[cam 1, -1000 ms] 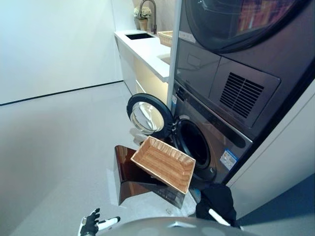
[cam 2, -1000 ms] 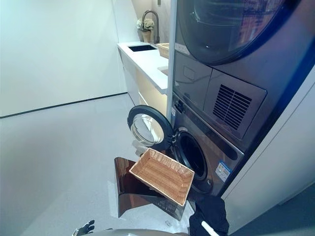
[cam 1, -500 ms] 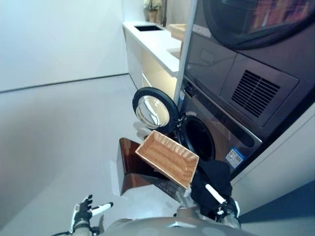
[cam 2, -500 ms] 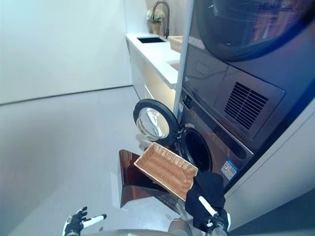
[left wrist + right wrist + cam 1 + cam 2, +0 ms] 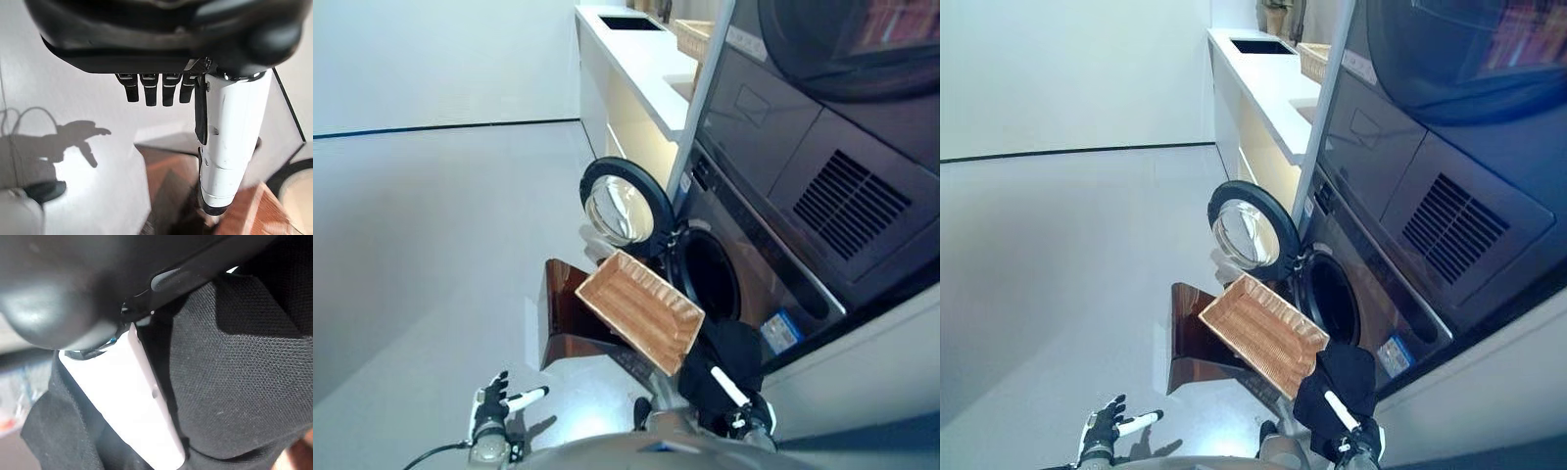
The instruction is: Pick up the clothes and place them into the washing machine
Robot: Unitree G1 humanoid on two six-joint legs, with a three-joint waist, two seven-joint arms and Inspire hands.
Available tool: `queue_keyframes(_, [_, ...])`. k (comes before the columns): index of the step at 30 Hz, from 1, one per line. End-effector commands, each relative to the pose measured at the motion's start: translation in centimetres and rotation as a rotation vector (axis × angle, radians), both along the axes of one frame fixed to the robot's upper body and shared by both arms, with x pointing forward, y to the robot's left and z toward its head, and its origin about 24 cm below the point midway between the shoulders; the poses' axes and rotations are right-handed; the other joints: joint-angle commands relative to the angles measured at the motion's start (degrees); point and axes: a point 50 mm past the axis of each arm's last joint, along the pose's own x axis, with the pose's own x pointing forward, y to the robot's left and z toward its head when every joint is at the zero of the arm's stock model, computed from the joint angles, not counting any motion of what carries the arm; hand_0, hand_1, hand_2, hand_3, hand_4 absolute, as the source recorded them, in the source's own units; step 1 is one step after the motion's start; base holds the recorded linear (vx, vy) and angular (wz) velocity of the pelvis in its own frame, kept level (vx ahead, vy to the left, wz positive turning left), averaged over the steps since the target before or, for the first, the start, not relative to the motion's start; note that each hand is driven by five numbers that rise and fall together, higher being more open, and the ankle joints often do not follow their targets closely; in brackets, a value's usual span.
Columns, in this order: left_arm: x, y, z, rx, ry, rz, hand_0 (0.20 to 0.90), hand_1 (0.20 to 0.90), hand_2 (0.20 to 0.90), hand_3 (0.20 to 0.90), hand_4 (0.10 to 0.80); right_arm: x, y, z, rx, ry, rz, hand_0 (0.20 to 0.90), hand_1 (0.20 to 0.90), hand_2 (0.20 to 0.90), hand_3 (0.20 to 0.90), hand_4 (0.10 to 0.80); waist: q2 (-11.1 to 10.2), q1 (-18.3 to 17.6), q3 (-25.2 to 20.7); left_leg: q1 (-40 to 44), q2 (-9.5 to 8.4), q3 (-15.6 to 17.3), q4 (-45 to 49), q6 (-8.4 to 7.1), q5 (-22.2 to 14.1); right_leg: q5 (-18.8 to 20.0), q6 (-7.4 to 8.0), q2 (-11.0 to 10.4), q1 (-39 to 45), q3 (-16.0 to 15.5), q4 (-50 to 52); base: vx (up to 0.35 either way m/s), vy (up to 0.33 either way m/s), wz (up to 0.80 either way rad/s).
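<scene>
Black garment held up beside the open washing machine, not yet inside.

The washing machine (image 5: pixel 744 284) sits under a second stacked unit, its round door (image 5: pixel 625 208) swung open toward the robot's left and its dark drum opening (image 5: pixel 708 274) clear; a wicker basket (image 5: pixel 639 310) leans tilted on a brown stand (image 5: pixel 570 328) just in front of that opening. The right hand (image 5: pixel 736 401) grasps the black clothes (image 5: pixel 724 367), white thumb pressed across the fabric — the bundle hangs just beside the basket's near corner, below the opening. The left hand (image 5: pixel 499 406) hangs low over the floor, fingers relaxed, holding nothing. I judge the main risk to be the cloth snagging on the basket's edge or draping over the door rim — the basket crowds the approach. The right hand's fingers are buried in cloth, and the drum's interior is too dark to read.
</scene>
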Motion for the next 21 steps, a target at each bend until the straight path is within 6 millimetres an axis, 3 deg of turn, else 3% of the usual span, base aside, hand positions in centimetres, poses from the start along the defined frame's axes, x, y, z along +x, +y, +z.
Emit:
queue_keyframes(1, [5.0, 1.1, 2.2, 0.035, -0.218, -0.004, 0.900, 0.900, 0.900, 0.900, 0.800, 6.0, -2.0, 3.5, -0.081, -0.292, 0.024, 0.200, 0.200, 0.200, 0.200, 0.300, -0.91, -0.50, 0.01, 1.26, 1.80, 0.73, 18.11, -4.94, 2.65, 7.29, 0.68, 1.18, -0.19, 1.34, -9.00, 0.131, -0.161, -0.05])
queue_keyframes(2, [5.1, 1.1, 2.2, 0.035, -0.218, -0.004, 0.900, 0.900, 0.900, 0.900, 0.800, 6.0, -2.0, 3.5, -0.081, -0.292, 0.024, 0.200, 0.200, 0.200, 0.200, 0.300, -0.83, -0.54, 0.00, 1.04, 1.89, 0.67, 18.49, -4.96, 2.47, 7.31, 0.65, 1.25, -0.23, 1.27, -9.00, 0.118, -0.173, -0.14])
queue_keyframes(3, [5.2, 1.1, 2.3, 0.031, -0.226, 0.001, 0.900, 0.900, 0.900, 0.900, 0.800, 5.9, -1.8, 3.4, -0.079, -0.281, 0.036, 0.200, 0.200, 0.200, 0.200, 0.300, -1.15, -0.01, 0.14, -1.51, 1.77, 0.66, 24.09, -4.93, 4.50, 6.55, -0.38, 1.74, 1.33, 1.49, -9.37, 0.161, -0.259, -0.20])
queue_keyframes(4, [5.4, 1.2, 2.4, 0.030, -0.240, 0.007, 0.900, 0.900, 0.900, 0.900, 0.800, 6.3, -1.7, 3.5, -0.090, -0.278, 0.063, 0.200, 0.200, 0.200, 0.200, 0.300, -2.32, 1.27, 1.07, -5.52, 0.15, -0.39, 35.83, -4.34, 6.90, 5.28, -2.02, 1.91, 3.40, 2.54, -9.12, 0.196, -0.310, -0.18])
queue_keyframes(7, [5.1, 1.2, 2.3, 0.028, -0.232, 0.012, 0.900, 0.900, 0.900, 0.900, 0.800, 6.6, -1.4, 3.4, -0.079, -0.281, 0.054, 0.200, 0.200, 0.200, 0.200, 0.300, -3.03, 2.25, 1.75, -8.67, 1.02, 1.07, 41.20, -3.52, 7.36, 4.53, -2.85, 2.20, 5.00, 2.99, -8.81, 0.129, -0.172, -0.38])
queue_keyframes(10, [4.6, 1.3, 2.1, 0.035, -0.213, 0.038, 0.900, 0.900, 0.900, 0.900, 0.800, 7.7, -0.2, 3.5, -0.041, -0.304, 0.044, 0.200, 0.200, 0.200, 0.200, 0.300, -4.22, 4.46, 2.48, -17.17, 3.36, 3.42, 33.26, -1.63, 6.43, 3.05, -2.52, 2.09, 7.35, 4.94, -8.26, 0.144, -0.040, -0.16])
queue_keyframes(12, [4.4, 1.2, 1.9, 0.039, -0.204, 0.057, 0.900, 0.900, 0.900, 0.900, 0.800, 8.0, 0.2, 3.5, -0.028, -0.305, 0.041, 0.200, 0.200, 0.200, 0.200, 0.300, -3.59, 5.39, 2.82, -17.42, 5.30, 3.41, 23.40, -2.26, 8.04, 2.20, -1.64, 2.87, 8.25, 6.07, -8.49, 0.168, 0.075, -0.22])
queue_keyframes(14, [4.3, 0.9, 1.8, 0.033, -0.197, 0.065, 0.900, 0.900, 0.900, 0.900, 0.800, 8.2, 0.5, 3.4, -0.015, -0.304, 0.031, 0.200, 0.200, 0.200, 0.200, 0.300, -1.65, 6.33, 2.66, -16.95, 6.77, 2.99, 6.72, -4.16, 12.08, 0.81, -0.15, 3.99, 9.73, 6.87, -9.36, 0.211, 0.124, -0.27])
queue_keyframes(15, [4.3, 0.9, 1.8, 0.032, -0.196, 0.065, 0.900, 0.900, 0.900, 0.900, 0.800, 8.2, 0.5, 3.4, -0.016, -0.304, 0.031, 0.200, 0.200, 0.200, 0.200, 0.300, -1.79, 6.41, 2.89, -16.04, 6.61, 3.18, 5.69, -4.18, 12.49, 0.72, -0.15, 3.81, 10.15, 6.94, -9.44, 0.290, 0.163, -0.34])
queue_keyframes(16, [4.2, 0.3, 1.6, 0.020, -0.187, 0.059, 0.900, 0.900, 0.900, 0.900, 0.800, 8.1, 0.6, 3.3, -0.006, -0.296, 0.017, 0.200, 0.200, 0.200, 0.200, 0.300, 0.15, 6.98, 2.54, -16.11, 7.18, 2.56, -2.85, -5.87, 16.70, -0.50, 0.58, 4.41, 12.23, 7.63, -10.51, 0.291, 0.169, -0.25])
queue_keyframes(17, [4.2, 0.0, 1.5, 0.015, -0.175, 0.043, 0.900, 0.900, 0.900, 0.900, 0.800, 8.2, 0.6, 3.2, -0.004, -0.286, 0.022, 0.200, 0.200, 0.200, 0.200, 0.300, 0.87, 7.22, 2.32, -15.87, 6.91, 3.22, -5.41, -6.42, 17.66, -1.39, 0.96, 4.19, 13.44, 7.83, -10.84, 0.287, 0.174, -0.20])
queue_keyframes(19, [4.1, -0.2, 1.4, 0.011, -0.169, 0.038, 0.900, 0.900, 0.900, 0.900, 0.800, 8.3, 0.7, 3.1, 0.002, -0.280, 0.016, 0.200, 0.200, 0.200, 0.200, 0.300, 1.45, 7.69, 2.27, -15.00, 6.56, 3.19, -5.76, -6.69, 18.30, -2.05, 1.19, 3.77, 14.53, 8.35, -10.98, 0.192, 0.150, -0.31])
queue_keyframes(20, [4.1, -0.2, 1.4, 0.009, -0.175, 0.042, 0.900, 0.900, 0.900, 0.900, 0.800, 9.0, 1.3, 3.2, 0.017, -0.284, 0.040, 0.200, 0.200, 0.200, 0.200, 0.300, 2.47, 8.43, 1.54, -12.77, 5.79, 1.27, -6.23, -6.35, 16.70, -3.15, 1.54, 3.00, 14.86, 9.32, -10.26, 0.287, 0.235, -0.87])
queue_keyframes(21, [4.2, -0.2, 1.5, 0.011, -0.180, 0.034, 0.900, 0.900, 0.900, 0.900, 0.800, 9.2, 1.5, 3.2, 0.033, -0.284, 0.035, 0.200, 0.200, 0.200, 0.200, 0.300, 2.63, 8.60, 1.09, -12.12, 5.55, 1.65, -5.46, -6.33, 15.94, -3.53, 1.80, 2.27, 15.23, 9.55, -9.76, 0.283, 0.241, -1.08])
